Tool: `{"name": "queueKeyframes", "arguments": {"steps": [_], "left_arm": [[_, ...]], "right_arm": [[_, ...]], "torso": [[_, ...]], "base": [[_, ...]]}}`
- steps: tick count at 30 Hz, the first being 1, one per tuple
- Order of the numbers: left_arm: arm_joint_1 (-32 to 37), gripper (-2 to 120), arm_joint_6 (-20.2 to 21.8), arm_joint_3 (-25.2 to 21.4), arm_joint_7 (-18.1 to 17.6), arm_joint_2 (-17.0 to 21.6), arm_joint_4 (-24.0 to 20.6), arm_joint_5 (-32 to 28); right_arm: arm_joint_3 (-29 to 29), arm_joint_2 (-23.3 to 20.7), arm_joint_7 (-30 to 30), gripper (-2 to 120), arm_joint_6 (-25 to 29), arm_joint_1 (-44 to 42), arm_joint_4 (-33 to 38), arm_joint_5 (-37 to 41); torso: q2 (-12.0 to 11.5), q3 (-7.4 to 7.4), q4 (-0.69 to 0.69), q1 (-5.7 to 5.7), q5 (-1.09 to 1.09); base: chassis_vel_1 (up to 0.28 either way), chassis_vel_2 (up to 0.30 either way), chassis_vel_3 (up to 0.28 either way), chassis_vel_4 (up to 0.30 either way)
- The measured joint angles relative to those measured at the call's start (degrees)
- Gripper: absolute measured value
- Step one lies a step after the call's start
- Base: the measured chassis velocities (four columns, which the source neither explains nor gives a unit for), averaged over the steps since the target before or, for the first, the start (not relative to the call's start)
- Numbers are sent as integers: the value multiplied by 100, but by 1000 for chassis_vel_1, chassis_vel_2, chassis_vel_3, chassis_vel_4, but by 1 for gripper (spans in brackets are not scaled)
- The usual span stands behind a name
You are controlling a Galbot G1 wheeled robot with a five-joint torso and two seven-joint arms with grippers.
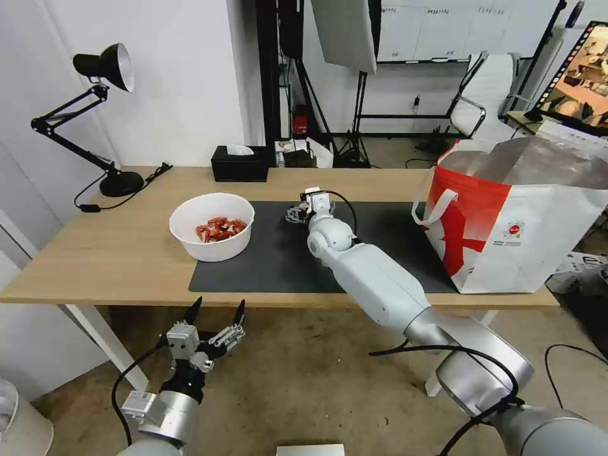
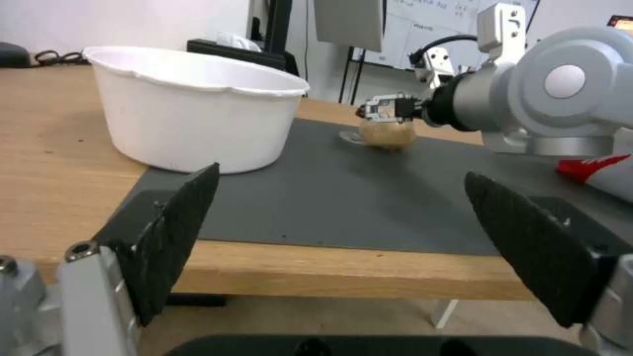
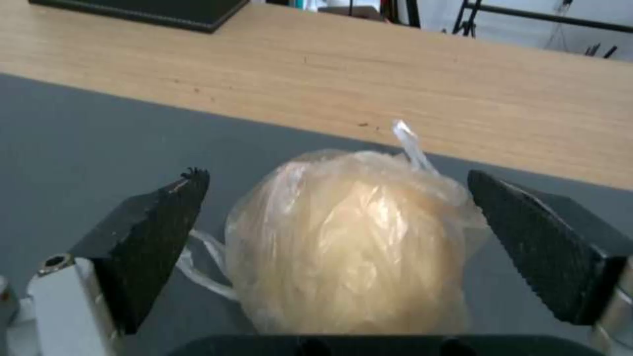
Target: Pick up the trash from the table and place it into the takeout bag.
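Jaws of the right gripper (image 3: 336,222) stand spread on either side of the wrapped lump (image 3: 349,252) on the desk's grey mat (image 1: 266,266), ready to clench and carry it to the takeout bag (image 1: 513,234), while the left gripper (image 1: 215,320) hangs released in front of the near desk edge, above table-top height.

**Three cameras on one bench**

The head camera looks forward and down from above onto the whole bench (image 1: 95,266) and dark mat (image 1: 278,253). The left wrist camera sits low off the near edge, facing across the mat. The right wrist camera is close over the wrapped lump (image 3: 349,247), which the left wrist view also catches farther off.
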Motion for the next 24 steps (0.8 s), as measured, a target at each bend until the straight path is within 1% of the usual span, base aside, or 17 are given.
{"name": "queueKeyframes", "arguments": {"steps": [7,10,11,12,13,14,15,17,18,19,22,23,24], "left_arm": [[20,100,-35,-21,0,-9,6,-1],[37,100,-59,-23,0,-11,7,5],[38,100,-64,-27,0,-10,8,5],[38,100,-64,-27,0,-10,8,5],[38,100,-67,-30,0,-10,11,5],[38,100,-73,-35,0,-6,13,5],[38,100,-73,-35,0,-6,13,5],[38,100,-78,-35,0,-5,14,5],[38,100,-80,-35,0,-4,15,5],[38,100,-80,-35,0,-4,15,5],[37,100,-81,-36,0,5,15,5],[37,100,-81,-36,0,5,15,5],[37,100,-82,-37,0,10,16,5]], "right_arm": [[42,188,109,100,-85,11,-205,-6],[72,274,214,100,-209,11,-266,-10],[85,307,258,96,-249,11,-286,-9],[85,307,258,96,-249,11,-286,-9],[88,323,285,91,-270,9,-297,-8],[110,349,342,79,-332,6,-315,-1],[110,349,342,79,-332,6,-315,-1],[131,349,376,68,-367,-5,-308,31],[134,334,401,64,-377,-10,-285,75],[134,334,401,64,-377,-10,-285,75],[152,263,475,50,-407,-29,-172,237],[152,263,475,50,-407,-29,-172,237],[152,230,500,44,-414,-38,-125,274]], "torso": [[0,0,0,0,0],[1,0,0,0,0],[1,0,0,0,0],[1,0,0,0,0],[1,0,0,0,0],[1,0,0,0,0],[1,0,0,0,0],[1,0,0,0,0],[1,0,0,0,0],[1,0,0,0,0],[1,0,0,0,0],[1,0,0,0,0],[1,0,0,0,0]], "base": [[0,0,0,0],[0,0,0,0],[0,0,0,0],[0,0,0,0],[0,0,0,0],[0,0,0,0],[0,0,0,0],[0,0,0,0],[0,0,0,0],[0,0,0,0],[0,0,0,0],[0,0,0,0],[0,0,0,0]]}}
